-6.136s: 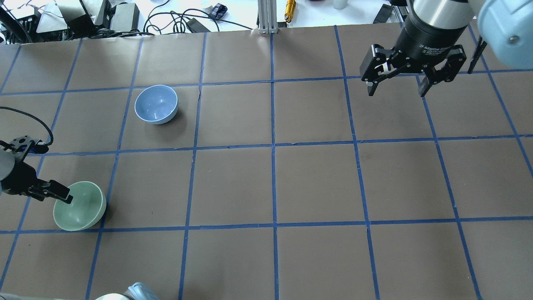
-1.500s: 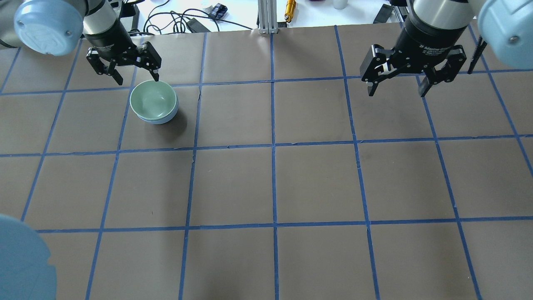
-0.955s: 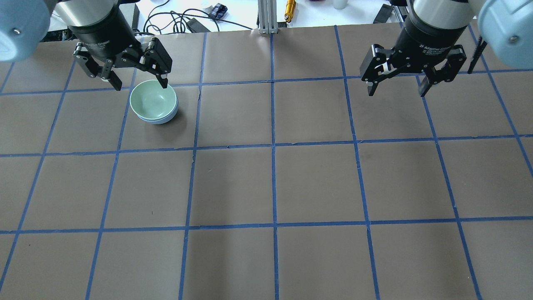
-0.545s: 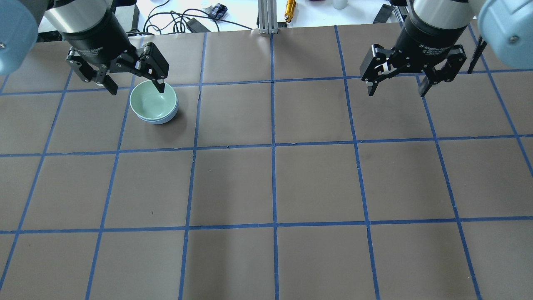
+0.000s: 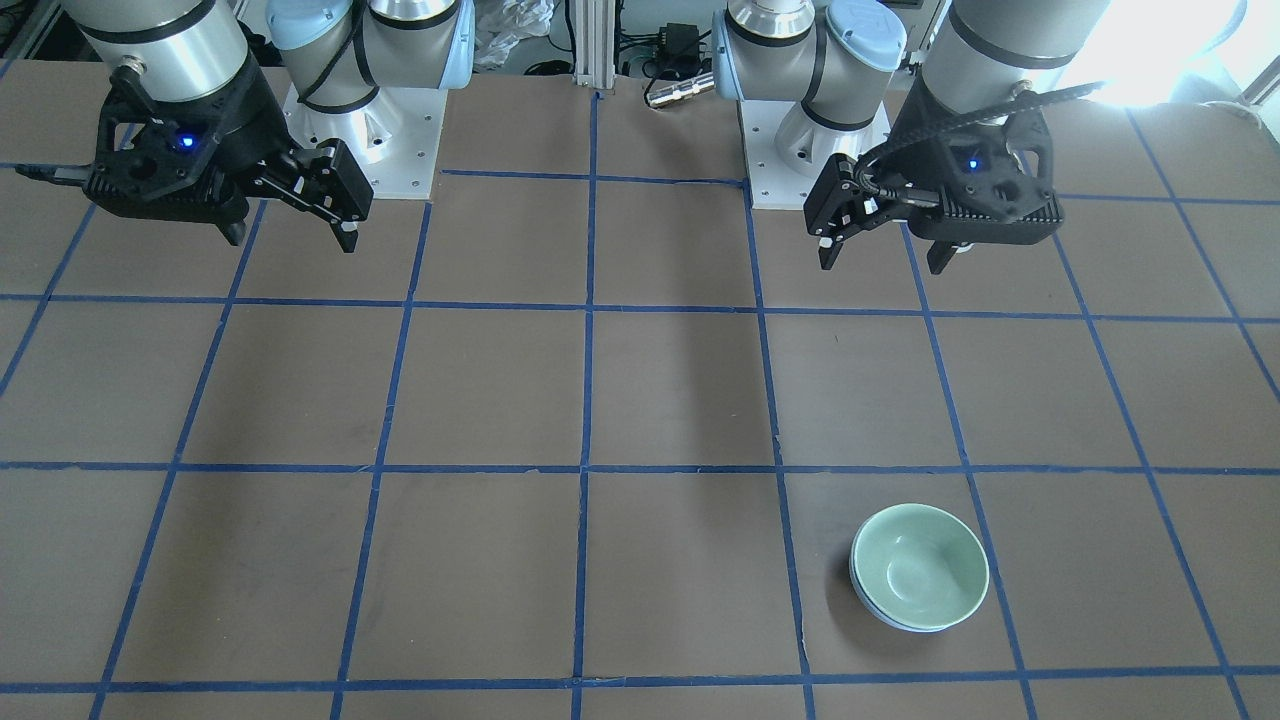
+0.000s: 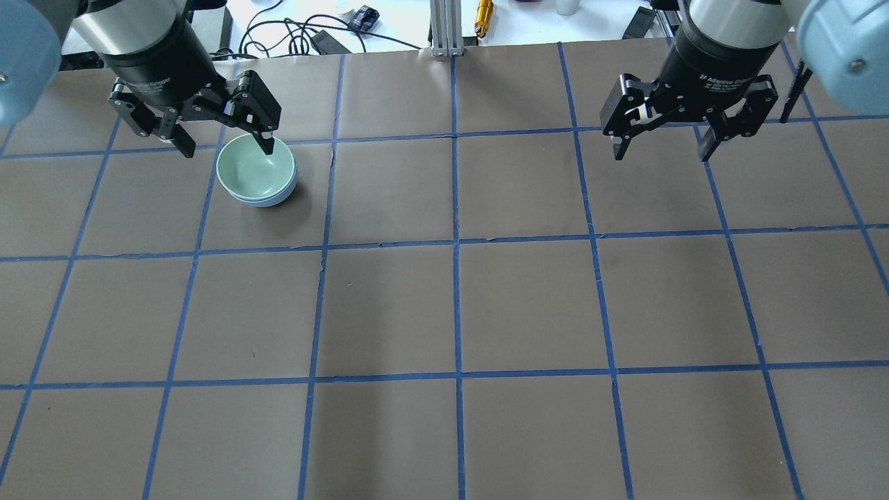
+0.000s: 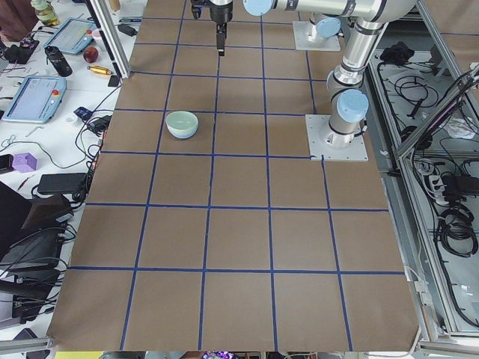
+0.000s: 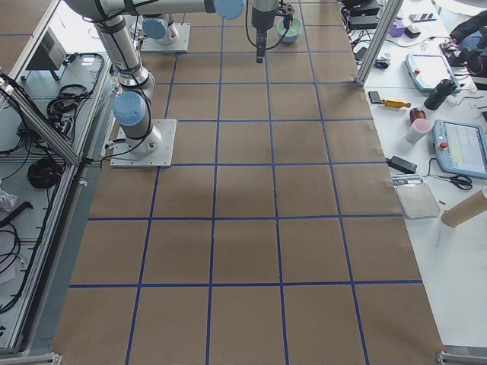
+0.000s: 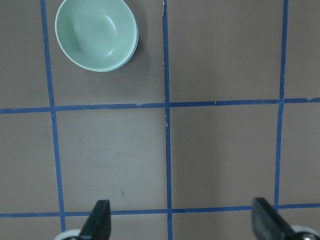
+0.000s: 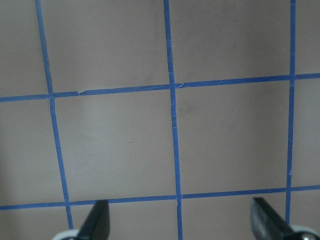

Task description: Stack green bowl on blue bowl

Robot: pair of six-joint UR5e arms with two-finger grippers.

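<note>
Brown paper ruled into squares by blue tape covers the surface (image 6: 528,305), with cables and gear beyond its far edge.

From overhead, the green bowl (image 6: 253,167) sits nested in the blue bowl (image 6: 271,202), which shows only as a thin crescent under the near rim. The two look alike in size, which likely explains why the green one rides high. The left pincer (image 6: 228,151) hangs high up and back from the stack, spread wide and holding nothing. I judge it has let go and lifted so as not to nudge the stack. The right pincer (image 6: 661,157) is also wide and empty, parked well apart on the other side.

The front-facing camera shows the stack upright in one square, with both pincers raised back near the bases.

The left wrist camera looks down on the stack from well above, its fingers (image 9: 100,222) far apart.

Six seconds ago the green bowl stood alone nearer the robot, the left pincer at its rim, and the blue bowl was empty. Since the release the left pincer has risen. The right has not moved.
</note>
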